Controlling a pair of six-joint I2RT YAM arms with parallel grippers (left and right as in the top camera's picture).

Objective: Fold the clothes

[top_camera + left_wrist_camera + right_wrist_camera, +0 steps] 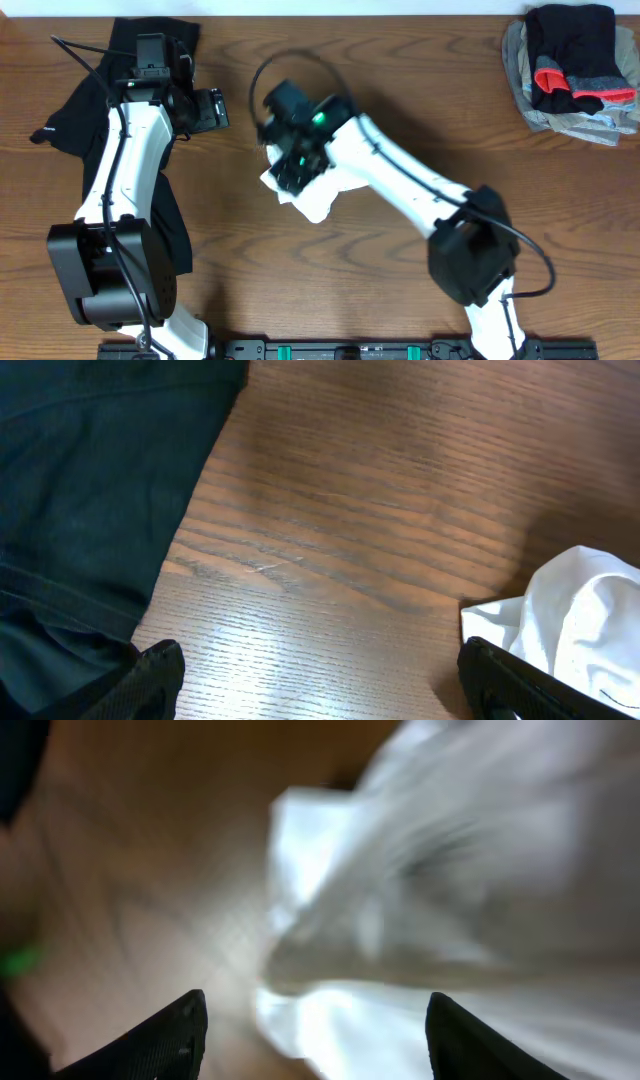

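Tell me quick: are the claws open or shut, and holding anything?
Left claw: open, holding nothing, bare table beneath.
Right claw: open over the white T-shirt, not gripping it.

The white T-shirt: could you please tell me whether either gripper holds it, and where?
Neither holds it. The right gripper is over the white T-shirt with jaws partly open; the left gripper is open above the table.

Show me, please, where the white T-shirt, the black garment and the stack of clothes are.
white T-shirt (316, 204): overhead view, crumpled lower edge.
black garment (70, 112): overhead view, its left side.
stack of clothes (572, 45): overhead view, black top piece.
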